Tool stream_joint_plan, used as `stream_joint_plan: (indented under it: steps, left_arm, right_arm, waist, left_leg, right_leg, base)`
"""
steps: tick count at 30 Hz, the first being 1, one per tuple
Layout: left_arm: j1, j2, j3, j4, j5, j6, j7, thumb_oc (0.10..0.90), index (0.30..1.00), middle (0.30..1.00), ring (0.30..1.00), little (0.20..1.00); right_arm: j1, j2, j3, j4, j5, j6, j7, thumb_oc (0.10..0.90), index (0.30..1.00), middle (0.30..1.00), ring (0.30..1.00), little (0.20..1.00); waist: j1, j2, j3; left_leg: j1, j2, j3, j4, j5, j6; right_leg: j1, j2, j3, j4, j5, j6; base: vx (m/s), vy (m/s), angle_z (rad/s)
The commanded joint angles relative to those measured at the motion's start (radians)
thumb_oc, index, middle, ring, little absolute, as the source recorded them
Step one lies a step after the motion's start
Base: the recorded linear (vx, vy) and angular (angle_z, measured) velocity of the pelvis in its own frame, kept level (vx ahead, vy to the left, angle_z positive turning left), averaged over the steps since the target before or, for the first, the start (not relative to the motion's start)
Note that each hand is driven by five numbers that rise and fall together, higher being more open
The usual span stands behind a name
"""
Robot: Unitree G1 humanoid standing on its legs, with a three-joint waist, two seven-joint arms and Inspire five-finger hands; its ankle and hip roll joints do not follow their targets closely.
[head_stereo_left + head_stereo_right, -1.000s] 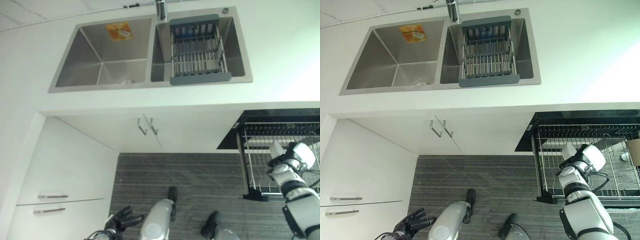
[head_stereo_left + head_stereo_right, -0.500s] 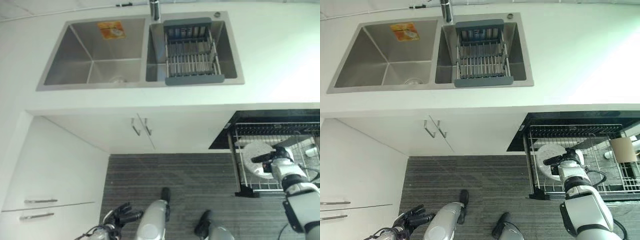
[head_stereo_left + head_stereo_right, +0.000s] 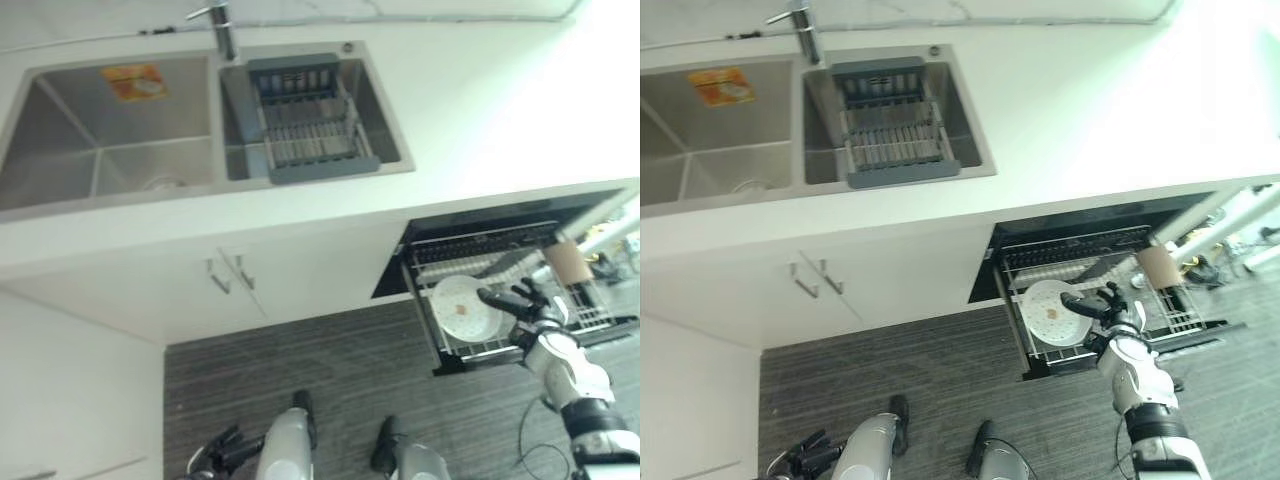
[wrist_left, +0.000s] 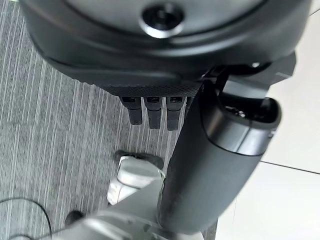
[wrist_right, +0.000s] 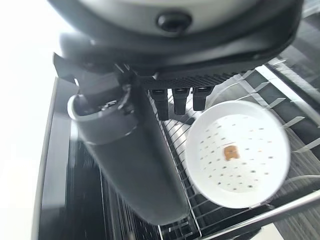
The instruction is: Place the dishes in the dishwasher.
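A white round plate (image 5: 237, 152) with small dots and a brown spot at its middle rests in the pulled-out dishwasher rack (image 3: 520, 255), at the rack's left end (image 3: 1055, 313). My right hand (image 3: 520, 303) hovers just right of the plate, open, its fingers (image 5: 180, 100) straight and apart from the plate's rim. Nothing is in it. Low on the left, over the grey floor, my left hand (image 3: 215, 458) hangs open and holds nothing; its fingers (image 4: 150, 112) are relaxed.
A brown cup (image 3: 568, 262) stands in the rack to the right of the plate. Above, the white counter holds a double steel sink (image 3: 100, 130) with a grey drainer basket (image 3: 310, 125) in its right basin. White cabinet doors (image 3: 225, 275) lie left of the dishwasher.
The whole view has swung to the right. The plate, which was at my right hand's fingers before, now lies in the rack, with the hand open beside it.
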Motion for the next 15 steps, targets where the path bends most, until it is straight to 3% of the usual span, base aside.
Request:
stream_joint_plan:
  steps: [1, 6, 9, 15]
  left_arm:
    - [0.05, -0.002, -0.043, -0.004, -0.037, -0.03, -0.008, 0.8, 0.9, 0.9, 0.9, 0.9]
    - [0.05, -0.007, -0.035, -0.023, -0.014, -0.019, 0.002, 0.8, 0.9, 0.9, 0.9, 0.9]
    - [0.049, -0.013, -0.036, -0.01, -0.013, -0.018, 0.01, 0.8, 0.9, 0.9, 0.9, 0.9]
    - [0.049, -0.035, -0.035, 0.018, -0.017, -0.025, 0.032, 0.8, 0.9, 0.9, 0.9, 0.9]
  right_arm:
    - [-0.027, -0.079, -0.109, -0.018, 0.068, -0.05, -0.057, 0.8, 0.9, 0.9, 0.9, 0.9]
    - [0.032, -0.066, -0.217, -0.113, 0.13, -0.106, -0.153, 0.8, 0.9, 0.9, 0.9, 0.9]
    - [0.062, -0.042, -0.273, -0.179, 0.164, -0.175, -0.196, 0.8, 0.9, 0.9, 0.9, 0.9]
    - [0.098, 0.008, -0.315, -0.267, 0.183, -0.269, -0.202, 0.8, 0.9, 0.9, 0.9, 0.9]
  waist:
    - [0.005, 0.016, -0.081]
    - [-0.032, 0.008, -0.097]
    - [-0.06, 0.01, -0.11]
    - [-0.095, 0.02, -0.13]
  left_leg:
    - [0.07, 0.091, -0.031, -0.082, -0.011, -0.127]
    - [0.097, 0.105, -0.005, -0.082, -0.02, -0.129]
    - [0.115, 0.111, 0.01, -0.082, -0.027, -0.129]
    - [0.148, 0.12, 0.036, -0.082, -0.038, -0.129]
  right_leg:
    - [0.003, -0.032, 0.057, 0.028, -0.032, 0.065]
    - [0.015, -0.026, 0.072, 0.028, -0.036, 0.07]
    - [0.017, -0.018, 0.09, 0.028, -0.038, 0.07]
    - [0.029, -0.006, 0.111, 0.028, -0.051, 0.063]
  base:
    - [0.03, -0.008, -0.27]
    - [0.02, -0.021, -0.2]
    - [0.03, 0.0, -0.2]
    - [0.04, 0.011, -0.27]
